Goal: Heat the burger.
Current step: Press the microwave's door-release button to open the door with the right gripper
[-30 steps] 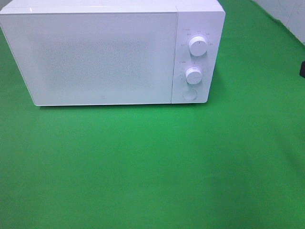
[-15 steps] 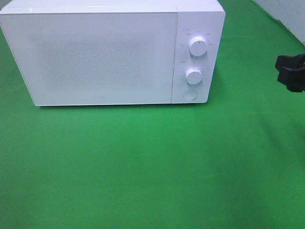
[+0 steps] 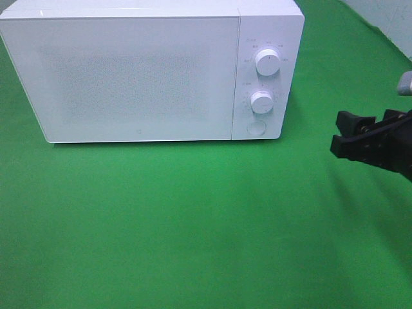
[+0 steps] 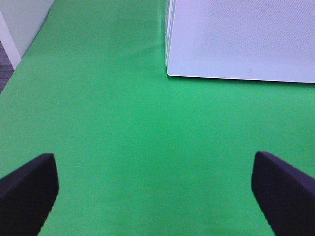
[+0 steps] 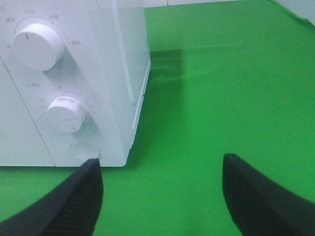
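Jaws of left gripper point(image 4: 156, 194) and right gripper point(image 5: 160, 189) wide apart over green cloth point(image 3: 193, 219) near white microwave point(image 3: 141, 71); wall point(image 3: 393, 16) perhaps tiled

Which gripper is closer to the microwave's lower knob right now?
Right. The right gripper, open, hangs to the right of the lower knob, apart from the microwave. The left gripper faces the microwave's opposite, left front corner, outside the high view.

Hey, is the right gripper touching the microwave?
Apart. The high camera shows a strip of green cloth between the right gripper and the microwave.
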